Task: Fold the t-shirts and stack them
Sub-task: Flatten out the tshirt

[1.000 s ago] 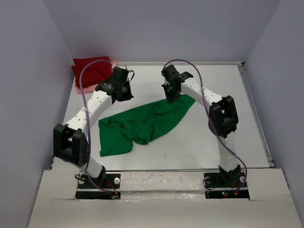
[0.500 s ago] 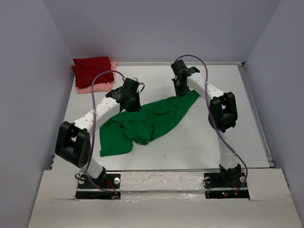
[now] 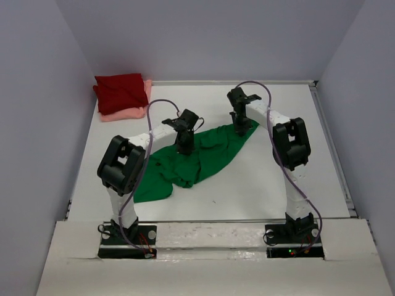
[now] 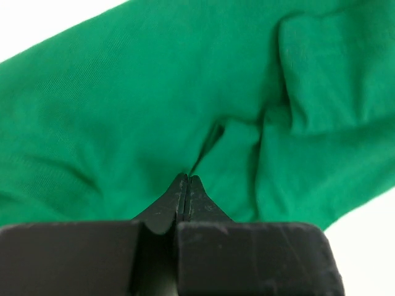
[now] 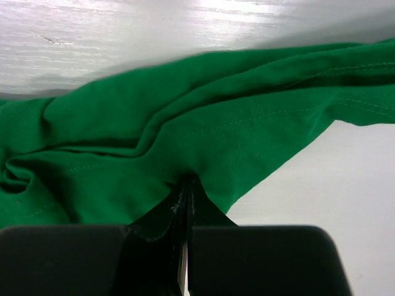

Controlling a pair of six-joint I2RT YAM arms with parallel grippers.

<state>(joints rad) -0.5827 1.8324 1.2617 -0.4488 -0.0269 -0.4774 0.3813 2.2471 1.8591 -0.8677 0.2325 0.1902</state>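
Observation:
The green t-shirt (image 3: 210, 154) lies crumpled and half spread across the middle of the table. My left gripper (image 3: 184, 148) is shut, its tips (image 4: 187, 179) resting on the green cloth (image 4: 123, 92) at a crease, with nothing seen between them. Over at the shirt's far right corner, my right gripper (image 3: 239, 128) is shut with its tips (image 5: 187, 180) sunk into a pucker at the hem of the green cloth (image 5: 185, 123). At the far left corner, the folded dark red t-shirt (image 3: 121, 91) sits on the folded salmon pink t-shirt (image 3: 123, 113).
Grey walls close in the white table (image 3: 247, 185) at the left, back and right. A raised rim (image 3: 330, 148) runs along its right side. Both arm bases stand at the near edge.
My left arm swung right from beside the red stack and came down onto the green shirt. My right gripper slid right along the shirt's far edge, and that corner shifted slightly right.

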